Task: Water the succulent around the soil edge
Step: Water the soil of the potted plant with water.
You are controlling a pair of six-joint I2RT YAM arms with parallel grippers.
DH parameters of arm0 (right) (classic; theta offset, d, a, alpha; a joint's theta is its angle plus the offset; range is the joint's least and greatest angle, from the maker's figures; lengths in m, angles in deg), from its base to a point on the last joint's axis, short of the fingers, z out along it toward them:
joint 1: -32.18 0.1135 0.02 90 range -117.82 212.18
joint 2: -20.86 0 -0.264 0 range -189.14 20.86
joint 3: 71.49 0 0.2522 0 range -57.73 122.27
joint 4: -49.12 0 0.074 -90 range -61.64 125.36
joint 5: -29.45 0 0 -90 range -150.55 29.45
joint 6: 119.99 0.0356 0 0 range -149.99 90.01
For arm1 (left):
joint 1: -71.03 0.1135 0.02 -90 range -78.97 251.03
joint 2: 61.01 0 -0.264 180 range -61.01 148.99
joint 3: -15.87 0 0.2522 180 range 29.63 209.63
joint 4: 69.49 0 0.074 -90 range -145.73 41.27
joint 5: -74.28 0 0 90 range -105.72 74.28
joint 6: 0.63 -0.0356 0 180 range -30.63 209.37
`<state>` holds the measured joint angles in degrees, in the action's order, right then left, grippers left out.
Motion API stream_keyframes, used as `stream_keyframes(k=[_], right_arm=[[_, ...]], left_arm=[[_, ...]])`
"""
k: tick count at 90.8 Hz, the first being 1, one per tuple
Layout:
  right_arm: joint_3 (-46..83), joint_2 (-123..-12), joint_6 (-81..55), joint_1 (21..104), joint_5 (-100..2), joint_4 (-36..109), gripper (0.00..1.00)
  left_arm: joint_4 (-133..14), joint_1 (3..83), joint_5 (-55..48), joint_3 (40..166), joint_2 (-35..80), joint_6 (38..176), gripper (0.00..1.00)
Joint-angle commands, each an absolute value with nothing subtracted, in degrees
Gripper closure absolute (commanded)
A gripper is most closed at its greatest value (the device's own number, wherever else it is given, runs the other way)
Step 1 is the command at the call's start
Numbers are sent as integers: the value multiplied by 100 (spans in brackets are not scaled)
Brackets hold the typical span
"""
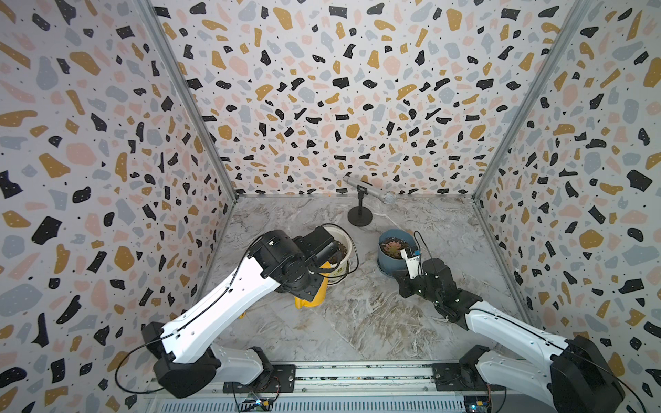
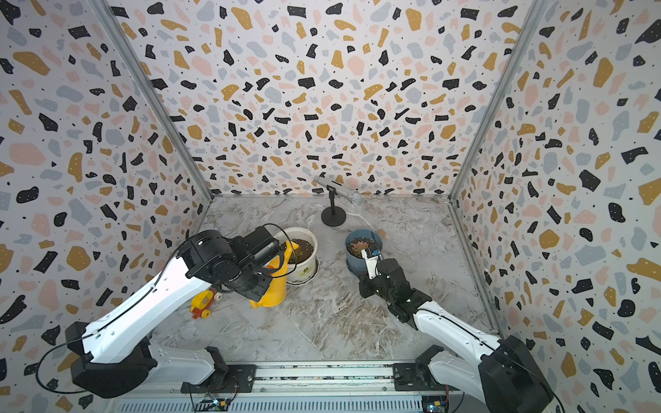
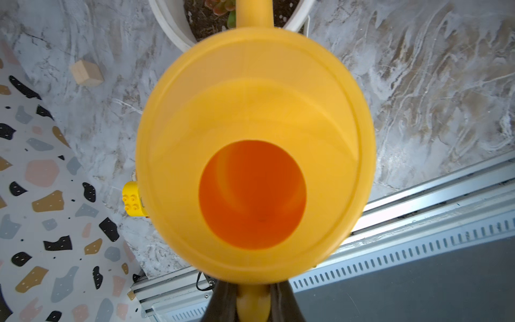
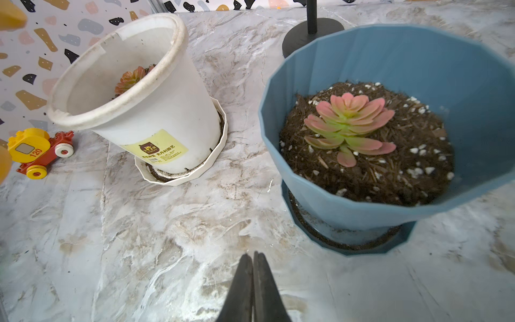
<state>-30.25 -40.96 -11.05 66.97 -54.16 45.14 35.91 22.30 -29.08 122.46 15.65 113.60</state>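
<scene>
My left gripper [image 3: 252, 292] is shut on the handle of a yellow watering can [image 3: 250, 111], which also shows in a top view [image 2: 273, 289]. The can's spout [image 2: 289, 250] reaches over the rim of a white pot [image 2: 304, 268] and hangs above its dark soil, next to a reddish-green succulent [image 3: 220, 5]. A blue pot [image 4: 418, 55] to the right holds a pink-green succulent [image 4: 348, 128] in dark soil. Low over the marble table in front of the blue pot, my right gripper [image 4: 253, 255] is shut with nothing in it.
A microphone on a black round stand [image 1: 359, 214] is behind the pots. A yellow and red toy car [image 2: 204, 304] and a wooden cube [image 3: 86, 72] lie left of the can. Patterned walls close three sides; a metal rail [image 1: 357, 375] runs along the front.
</scene>
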Motion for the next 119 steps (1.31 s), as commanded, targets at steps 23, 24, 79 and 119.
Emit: stream_keyframes(k=[23, 24, 79, 119], right_arm=[[-2791, -4031, -1187, 6725, -5442, 4436, 93], [-2788, -4031, -1188, 6725, -5441, 4434, 93], [-2791, -3952, -1201, 6738, -5482, 4389, 95], [-2770, -3995, -1212, 6735, -5522, 4371, 95]], left_arm=[[4149, 2618, -3227, 11877, 1527, 11326, 100], [4144, 2624, -3203, 11872, 1527, 11322, 100], [4133, 2580, -2490, 11511, 1584, 11314, 100], [4144, 2356, -2398, 11867, 1974, 11297, 100]])
